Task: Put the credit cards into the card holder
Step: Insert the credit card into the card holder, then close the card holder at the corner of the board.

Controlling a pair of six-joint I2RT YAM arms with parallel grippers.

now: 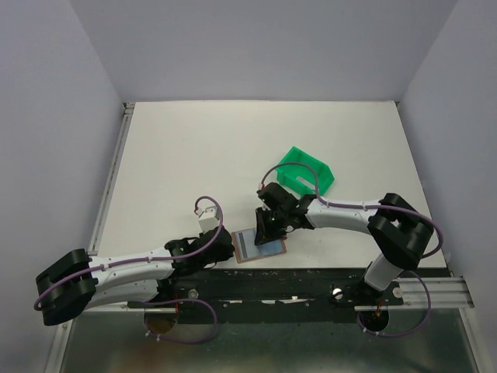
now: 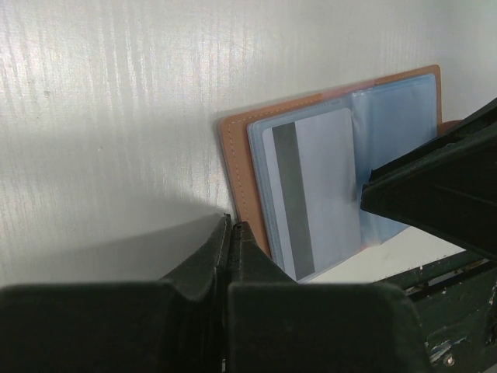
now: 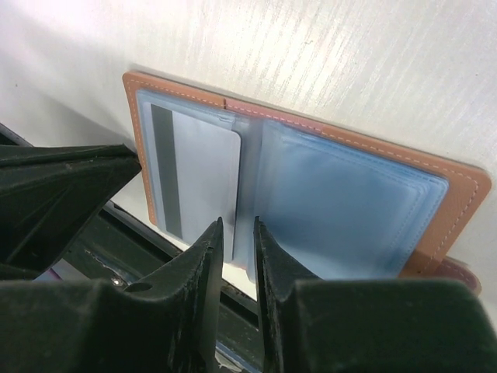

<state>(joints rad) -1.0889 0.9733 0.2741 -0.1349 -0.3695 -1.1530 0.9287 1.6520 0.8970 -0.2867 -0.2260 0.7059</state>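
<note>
Lying open, card holder shows card, maybe sleeved.

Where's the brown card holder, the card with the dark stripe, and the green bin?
card holder [image 3: 349,194], right wrist view, its clear right-hand sleeve.
striped card [image 3: 202,179], right wrist view, its pale face.
green bin [image 1: 307,155], top view, its far wall.

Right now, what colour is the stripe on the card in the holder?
Dark grey stripe on a pale grey card; clearest in left wrist view.
</note>
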